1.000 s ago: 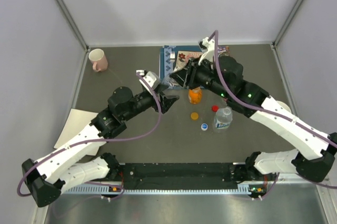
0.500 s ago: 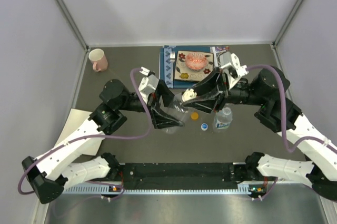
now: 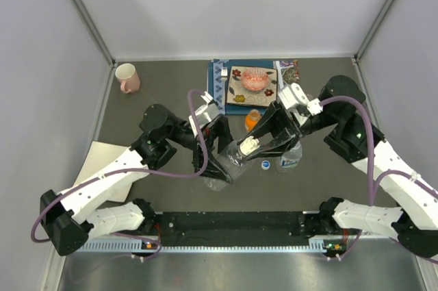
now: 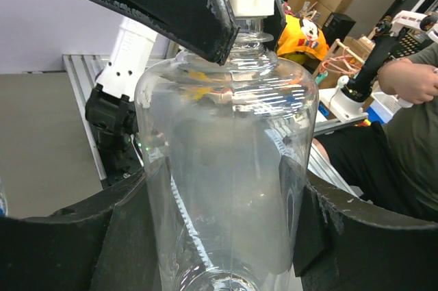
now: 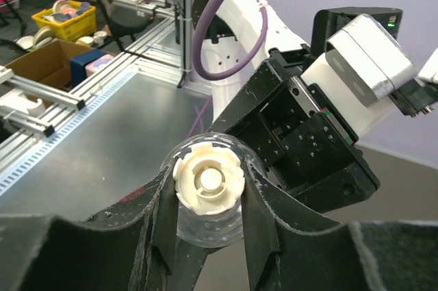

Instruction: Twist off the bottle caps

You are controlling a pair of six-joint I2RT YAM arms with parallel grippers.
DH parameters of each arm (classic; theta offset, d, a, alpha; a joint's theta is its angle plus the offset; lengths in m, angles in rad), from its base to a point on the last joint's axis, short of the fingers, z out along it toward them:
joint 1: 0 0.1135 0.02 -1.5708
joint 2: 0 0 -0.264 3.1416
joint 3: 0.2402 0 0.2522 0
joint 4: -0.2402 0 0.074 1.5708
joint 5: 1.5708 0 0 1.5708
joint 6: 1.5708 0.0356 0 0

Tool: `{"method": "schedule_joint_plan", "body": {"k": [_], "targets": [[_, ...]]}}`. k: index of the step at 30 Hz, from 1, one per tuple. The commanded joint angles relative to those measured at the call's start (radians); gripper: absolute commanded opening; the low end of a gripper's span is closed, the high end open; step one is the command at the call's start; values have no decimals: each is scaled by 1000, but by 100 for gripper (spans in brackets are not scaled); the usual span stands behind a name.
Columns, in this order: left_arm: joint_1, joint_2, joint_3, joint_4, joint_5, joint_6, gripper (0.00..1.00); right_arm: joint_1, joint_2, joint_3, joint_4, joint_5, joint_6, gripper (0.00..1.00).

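Observation:
A plain clear bottle (image 3: 224, 170) is lifted off the table and tilted, with my left gripper (image 3: 220, 159) shut on its body. In the left wrist view the bottle (image 4: 226, 168) fills the space between the left gripper's (image 4: 226, 229) pads. My right gripper (image 3: 250, 146) is shut on its white cap (image 5: 209, 180), one black finger (image 5: 263, 229) on each side. The short orange bottle (image 3: 253, 119) stands open behind the grippers. A blue cap (image 3: 265, 164) lies beside the blue-white labelled bottle (image 3: 290, 159). Other caps are hidden.
A pink mug (image 3: 126, 77) stands at the back left. A patterned mat (image 3: 220, 85) carrying a plate of pink food lies at the back centre. A sheet of paper (image 3: 96, 161) sits under the left arm. Both arms cross the table's middle.
Both arms have swung toward the near centre. The left gripper brought the clear bottle up and tilted it. The right gripper stayed closed on the white cap.

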Motion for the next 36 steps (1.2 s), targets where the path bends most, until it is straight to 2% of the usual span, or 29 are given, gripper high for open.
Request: {"method": "schedule_joint_plan", "body": {"k": [1, 3, 4, 5, 8, 10, 12, 13, 18, 22, 27, 28, 31, 36], "targets": [[-4, -9, 24, 128, -29, -30, 42, -7, 56, -43, -121, -123, -9, 0], [-4, -17, 34, 33, -46, 66, 41, -7, 51, -40, -118, -77, 1, 2], [-2, -18, 49, -22, -59, 110, 41, -7, 48, -37, -119, -24, 4, 8], [-4, -23, 55, -131, -88, 188, 41, -7, 40, -32, -118, 12, 17, 20], [-4, -40, 64, -245, -145, 293, 41, -7, 10, -26, -121, 125, 24, 36], [-4, -49, 64, -276, -170, 324, 41, -7, -4, -26, -121, 188, 28, 46], [-2, -50, 66, -311, -205, 358, 41, -7, -18, -22, -124, 216, 31, 51], [-4, -50, 67, -317, -216, 365, 41, -7, -20, -17, -128, 245, 34, 57], [-4, -54, 75, -366, -269, 415, 42, -7, -32, 8, -141, 317, 54, 72], [-5, -66, 64, -391, -389, 448, 42, -7, -41, 32, -141, 461, 90, 84], [-5, -83, 40, -408, -576, 514, 41, -7, -43, 69, -118, 671, 194, 89], [-5, -84, 28, -402, -596, 537, 41, -7, -44, 69, -112, 755, 235, 89], [-8, -87, 15, -403, -688, 563, 41, -7, -49, 66, -102, 881, 306, 89], [-27, -113, -11, -400, -901, 591, 41, -7, -55, 49, -101, 1047, 401, 88]]}}
